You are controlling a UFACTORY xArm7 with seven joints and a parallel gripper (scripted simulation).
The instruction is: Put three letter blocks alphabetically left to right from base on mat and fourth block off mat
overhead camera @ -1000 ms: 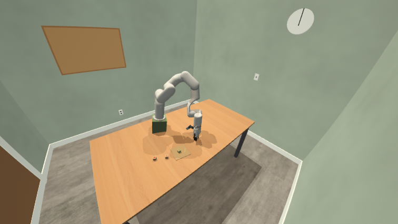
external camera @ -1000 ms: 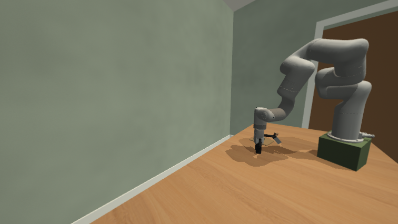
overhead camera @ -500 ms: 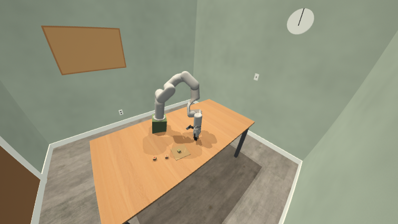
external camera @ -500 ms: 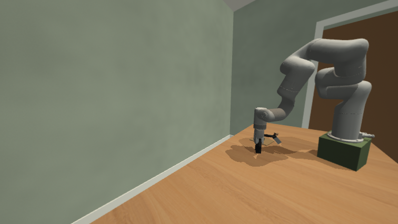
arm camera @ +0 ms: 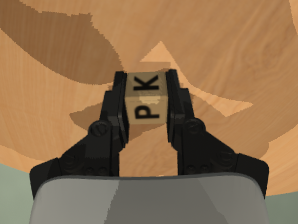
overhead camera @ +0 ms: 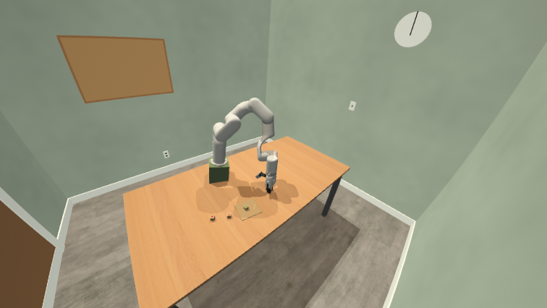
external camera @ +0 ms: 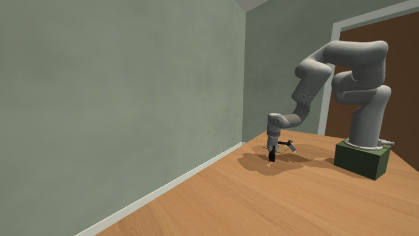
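Across the bench (overhead camera: 176, 229) (external camera: 234, 187) from the arm's base, the mat (overhead camera: 250, 215) (external camera: 281, 150) lies with one block (overhead camera: 246, 207) on it. Beyond the mat, the claw (overhead camera: 268, 190) (external camera: 271, 159) (arm camera: 146, 85) grips a block (arm camera: 146, 96) showing K and P. Two more blocks, one near the mat (overhead camera: 229, 215), one farther off (overhead camera: 212, 217), sit on the bench.

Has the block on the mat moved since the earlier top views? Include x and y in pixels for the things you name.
No; the block (overhead camera: 246, 207) keeps its place on the mat (overhead camera: 243, 216), left of the mat's middle.
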